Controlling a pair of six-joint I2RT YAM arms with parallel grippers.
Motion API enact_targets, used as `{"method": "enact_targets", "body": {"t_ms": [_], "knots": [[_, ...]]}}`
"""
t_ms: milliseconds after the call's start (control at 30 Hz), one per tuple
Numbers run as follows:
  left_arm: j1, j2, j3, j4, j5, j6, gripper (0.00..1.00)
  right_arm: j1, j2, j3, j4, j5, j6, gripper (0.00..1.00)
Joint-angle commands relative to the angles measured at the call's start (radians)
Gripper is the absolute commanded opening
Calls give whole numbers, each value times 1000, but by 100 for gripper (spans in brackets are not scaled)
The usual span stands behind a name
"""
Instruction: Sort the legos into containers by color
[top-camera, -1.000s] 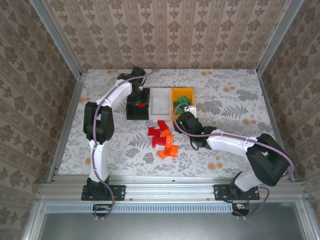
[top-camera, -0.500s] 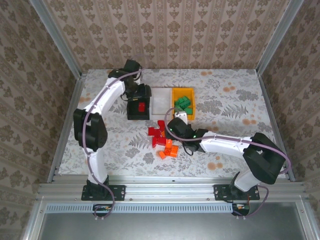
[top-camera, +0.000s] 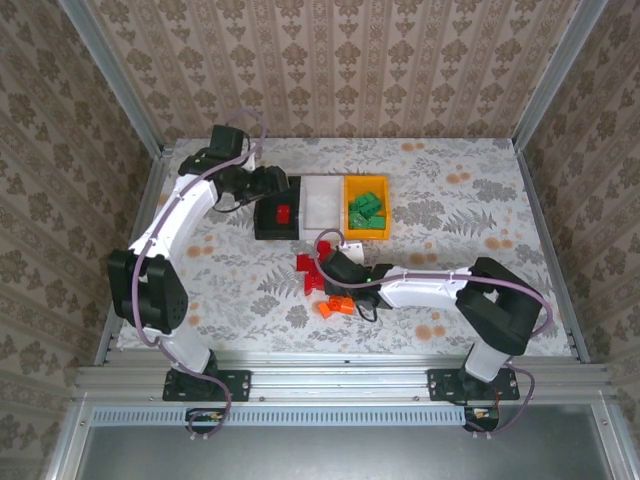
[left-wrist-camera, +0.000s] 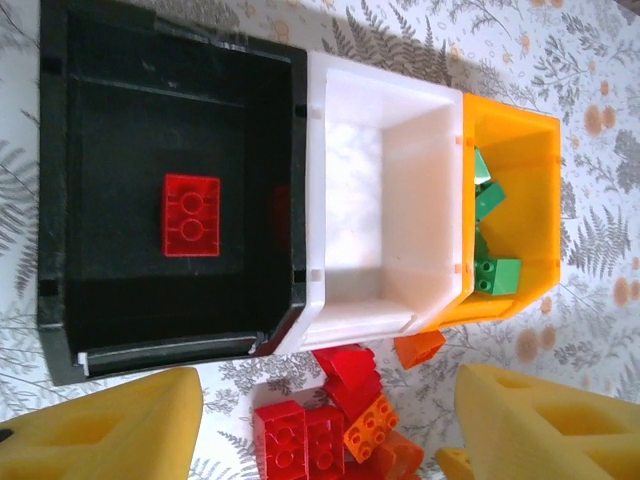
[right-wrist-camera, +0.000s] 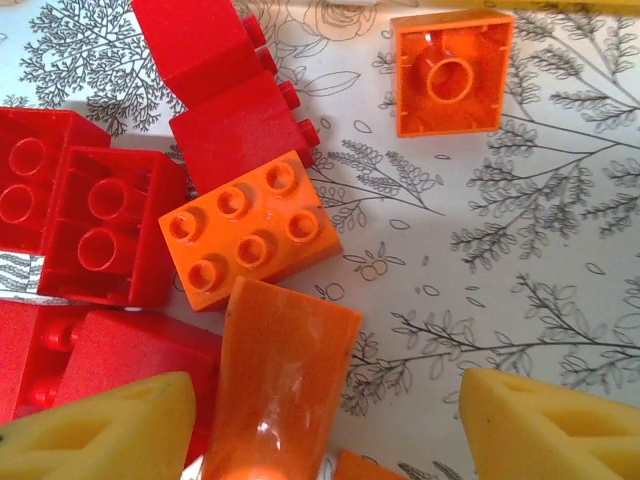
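Observation:
A red lego (left-wrist-camera: 191, 214) lies flat in the black bin (left-wrist-camera: 70, 200). The white bin (left-wrist-camera: 350, 290) beside it holds nothing. Green legos (left-wrist-camera: 497, 274) sit in the yellow-orange bin (left-wrist-camera: 525, 160). My left gripper (left-wrist-camera: 325, 440) is open, high above the back of the black bin, nothing between its yellow fingers (left-wrist-camera: 110, 430). Loose red and orange legos (top-camera: 325, 282) are heaped on the table. My right gripper (right-wrist-camera: 325, 435) is open low over this heap, straddling a smooth orange slope piece (right-wrist-camera: 280, 390). An orange six-stud brick (right-wrist-camera: 250, 230) and red bricks (right-wrist-camera: 80, 220) lie just ahead of it.
The three bins (top-camera: 322, 205) stand side by side at the table's middle back, touching. An upturned orange brick (right-wrist-camera: 450, 72) lies apart from the heap. Metal rails (top-camera: 130, 250) and patterned walls bound the flowery tabletop.
My left arm has risen from the black bin, leaving the red lego inside. My right gripper has moved from the yellow-orange bin down-left onto the heap.

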Motion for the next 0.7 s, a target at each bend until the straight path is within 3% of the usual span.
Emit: {"method": "enact_targets", "body": {"t_ms": [0, 333, 667], "knots": [[-7, -61, -39, 82, 88, -36, 69, -1, 27, 30, 3, -3, 42, 69], [-25, -73, -49, 67, 68, -4, 70, -13, 21, 14, -16, 31, 44, 50], [-39, -70, -50, 61, 60, 5, 70, -50, -44, -48, -12, -21, 6, 55]]}}
